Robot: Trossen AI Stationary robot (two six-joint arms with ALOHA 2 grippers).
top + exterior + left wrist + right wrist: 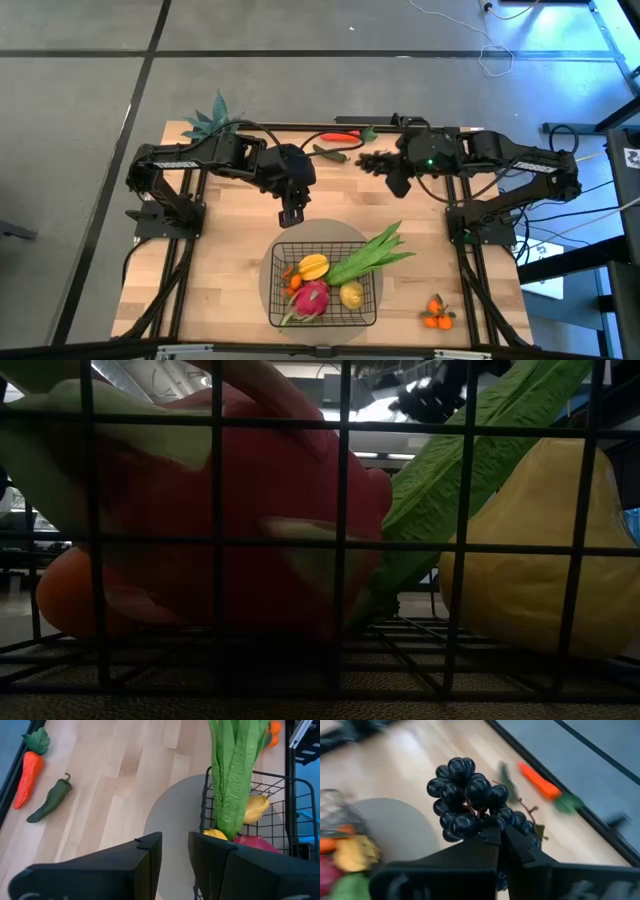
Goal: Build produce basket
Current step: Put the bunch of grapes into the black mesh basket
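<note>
My basket (325, 289) sits near-centre on the tabletop (230, 270), holding dragon fruit (312, 297), mango (313, 266) and leafy stalks (372, 256). My right end effector (499, 836) is clamped on the grapes (470, 800); the left end effector (291, 214) hovers empty, slightly parted. Far carrot (27, 770), green pepper (50, 801) and near-right oranges (437, 314) remain.

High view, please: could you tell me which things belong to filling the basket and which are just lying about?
Job: basket, dragon fruit, leafy stalks, grapes in right end effector, carrot, green pepper, oranges.
Lying about: spiky plant.

Grey floor (80, 100) around pale wooden table (230, 270)
</note>
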